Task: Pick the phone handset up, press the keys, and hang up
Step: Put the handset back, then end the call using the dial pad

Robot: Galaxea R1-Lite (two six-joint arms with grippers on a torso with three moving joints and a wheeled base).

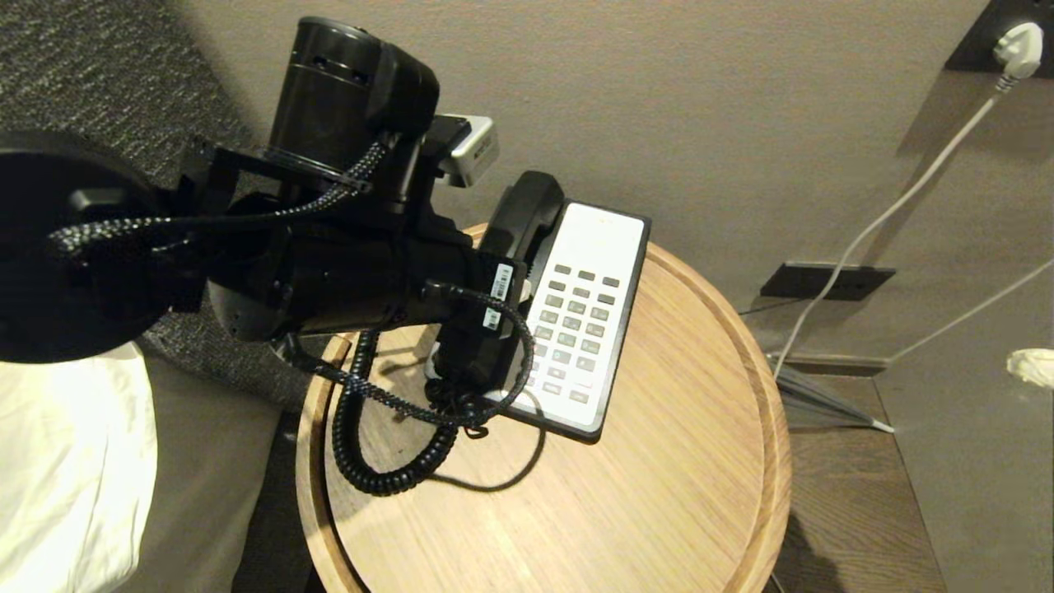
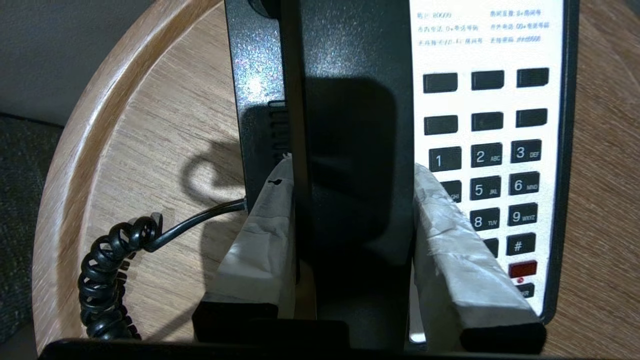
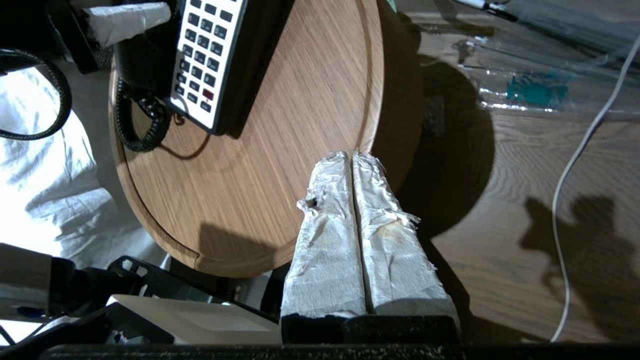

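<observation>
Your right gripper [image 3: 354, 165] hangs with its fingers pressed together out past the table's [image 1: 700, 461] right rim at about 3 o'clock, open floor beside it. The tabletop from 3 to 6 o'clock lies bare. Farther in, your left gripper [image 2: 350, 200] clamps the handset [image 2: 350, 125] on the base [image 1: 589, 313] toward 11 o'clock; the cord [image 1: 370, 445] coils near the 9 o'clock rim.

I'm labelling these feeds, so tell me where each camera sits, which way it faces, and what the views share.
Head: high, looking down on the round table; left arm fills the left side.
Left wrist: behind the left gripper, fingers either side of the handset.
Right wrist: behind the shut right gripper, off the table's edge.
Shared: phone base, coiled cord.
</observation>
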